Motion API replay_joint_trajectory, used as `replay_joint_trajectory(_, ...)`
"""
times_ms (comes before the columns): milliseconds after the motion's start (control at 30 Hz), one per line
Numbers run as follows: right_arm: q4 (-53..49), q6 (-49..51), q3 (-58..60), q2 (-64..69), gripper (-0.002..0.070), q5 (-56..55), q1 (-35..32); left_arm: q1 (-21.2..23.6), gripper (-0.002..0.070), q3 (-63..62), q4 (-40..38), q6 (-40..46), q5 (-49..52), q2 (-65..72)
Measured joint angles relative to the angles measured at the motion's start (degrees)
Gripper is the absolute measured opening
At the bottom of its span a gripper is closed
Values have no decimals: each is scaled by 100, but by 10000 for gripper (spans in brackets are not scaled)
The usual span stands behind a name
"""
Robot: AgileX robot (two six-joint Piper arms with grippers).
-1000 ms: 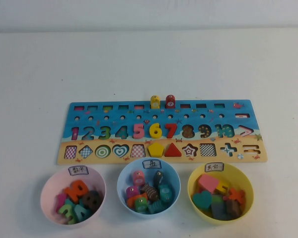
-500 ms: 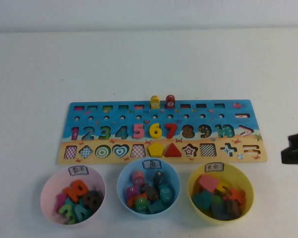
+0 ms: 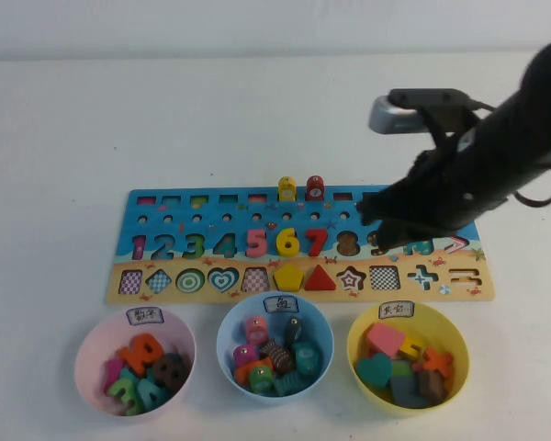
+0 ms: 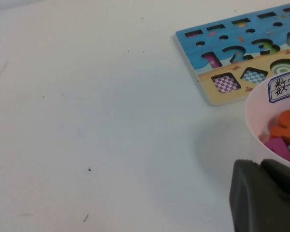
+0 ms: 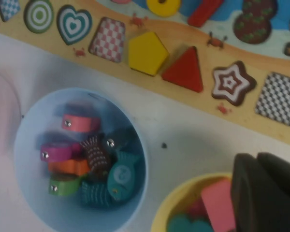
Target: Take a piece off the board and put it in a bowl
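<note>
Since the earlier frame, the right arm has been swung in over the board's (image 3: 211,246) right half. Left hand (image 4: 266,195) – parked near the pink bowl (image 3: 92,344) of numbers, grip unclear. Light blue bowl (image 3: 228,340), centre, is filled with fish blocks. The red piece (image 3: 315,188) stands upright on the far edge – left of the nearer right hand (image 3: 372,220), grip unclear. Yellow bowl (image 3: 363,342) is seen on the worktop.

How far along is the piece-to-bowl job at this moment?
Barely begun. The red fish piece stands on the board. The right gripper hangs over the board's right half, gripping nothing visible. The left gripper sits beside the pink bowl. Grasping and dropping into the light blue bowl remain.
</note>
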Motion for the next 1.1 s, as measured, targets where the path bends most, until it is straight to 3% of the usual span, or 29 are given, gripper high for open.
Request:
replay_joint_trajectory(133, -161, 81, -813, 696, 3, 190, 265, 0, -3, 0, 0, 0, 0, 0)
replay_joint_trajectory(300, -341, 310, -1793, 1506, 80, 684, 402, 0, -3, 0, 0, 0, 0, 0)
replay_joint_trajectory(633, -623, 822, -2641, 2217, 143, 1105, 450, 0, -3, 0, 0, 0, 0, 0)
replay_joint_trajectory(867, -996, 1391, -3243, 2568, 300, 1086, 450, 0, -3, 0, 4, 0, 0, 0)
replay_joint_trajectory(1100, -1552, 1992, -4152, 3232, 340, 879, 450, 0, -3, 0, 4, 0, 0, 0)
